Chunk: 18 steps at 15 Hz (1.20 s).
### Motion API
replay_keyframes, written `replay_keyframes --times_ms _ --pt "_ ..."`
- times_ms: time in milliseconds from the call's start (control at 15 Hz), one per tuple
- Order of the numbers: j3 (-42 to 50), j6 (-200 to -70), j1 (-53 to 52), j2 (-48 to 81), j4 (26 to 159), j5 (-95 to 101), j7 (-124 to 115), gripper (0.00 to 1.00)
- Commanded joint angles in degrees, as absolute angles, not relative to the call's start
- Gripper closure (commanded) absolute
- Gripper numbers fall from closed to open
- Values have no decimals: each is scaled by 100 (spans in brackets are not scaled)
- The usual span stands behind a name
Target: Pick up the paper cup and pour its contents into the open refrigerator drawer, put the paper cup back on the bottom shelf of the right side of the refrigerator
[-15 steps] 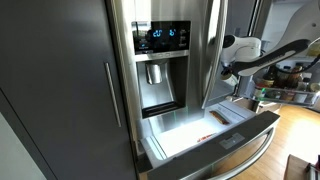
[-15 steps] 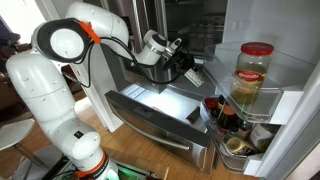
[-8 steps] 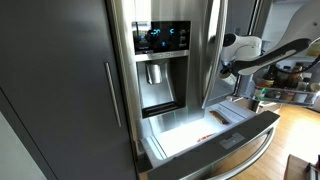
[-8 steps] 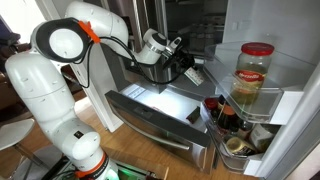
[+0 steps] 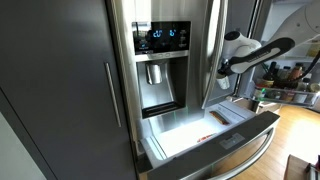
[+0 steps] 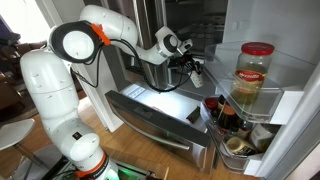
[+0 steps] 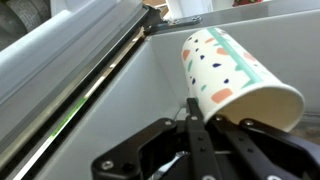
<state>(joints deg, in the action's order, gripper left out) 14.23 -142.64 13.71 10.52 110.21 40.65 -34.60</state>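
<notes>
In the wrist view my gripper (image 7: 203, 116) is shut on the paper cup (image 7: 235, 72), white with coloured specks, held tilted on its side above the white interior of the refrigerator drawer (image 7: 120, 130). In both exterior views the gripper (image 5: 222, 72) (image 6: 192, 68) hangs over the pulled-out refrigerator drawer (image 5: 232, 146) (image 6: 150, 122), which has a steel front and a curved bar handle. The stainless refrigerator (image 5: 160, 90) shows its blue display. The cup looks small in the exterior views.
The open right door holds a large red-lidded jar (image 6: 252, 75) on an upper shelf and several bottles (image 6: 222, 115) in the bottom shelf. Dark grey cabinet panels (image 5: 55, 90) stand beside the fridge. A cluttered table (image 5: 285, 90) is behind the arm.
The arm has lowered the gripper with the cup a little and shifted it slightly sideways. The drawer has not moved.
</notes>
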Motion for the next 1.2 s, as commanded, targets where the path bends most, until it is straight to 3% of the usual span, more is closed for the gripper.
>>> replay_keyframes --times_ms 0,467,1133 --pt "1530 -14771 1465 1521 10705 2945 -3505 99" --pt "1662 -16391 1423 2294 10408 823 -3435 99" --pt "1778 -16144 1260 2891 9923 -442 -3341 99"
